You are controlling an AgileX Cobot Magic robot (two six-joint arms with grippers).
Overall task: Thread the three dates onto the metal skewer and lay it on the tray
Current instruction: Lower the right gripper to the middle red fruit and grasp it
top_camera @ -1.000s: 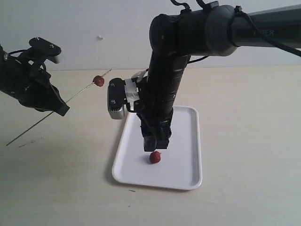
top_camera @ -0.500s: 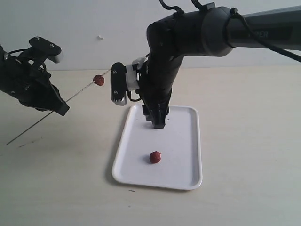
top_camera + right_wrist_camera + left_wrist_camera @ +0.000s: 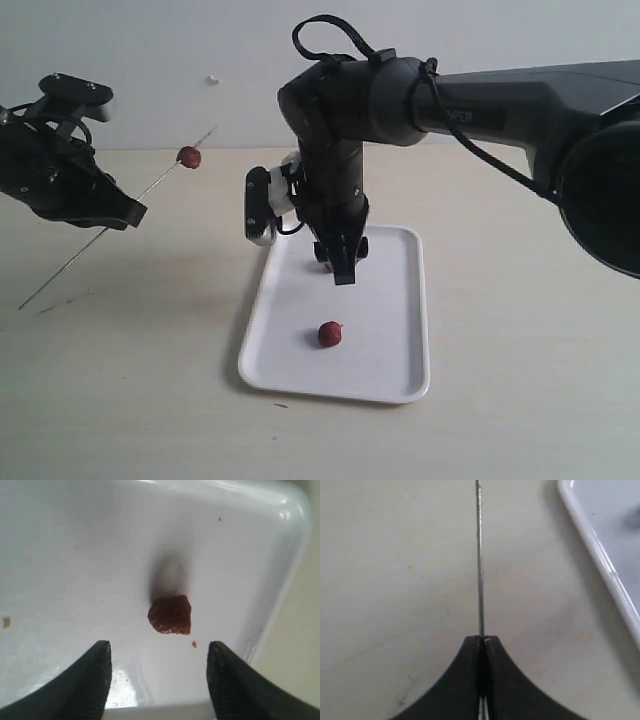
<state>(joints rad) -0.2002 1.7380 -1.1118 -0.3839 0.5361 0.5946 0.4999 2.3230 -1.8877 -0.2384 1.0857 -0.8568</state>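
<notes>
Overhead, the right gripper [image 3: 343, 268] hangs above the back part of the tray [image 3: 400, 330], its jaws spread wide and holding nothing. A date [image 3: 330, 334] lies on the tray floor, closer to the tray edge nearest the exterior camera and clear of the rim. Beyond the tray's left edge, above the worktop [image 3: 520, 330], the left gripper [image 3: 125, 212] is clamped tight on the metal skewer [image 3: 158, 181]. The skewer slants upward with a second date [image 3: 188, 157] threaded near its upper tip.
</notes>
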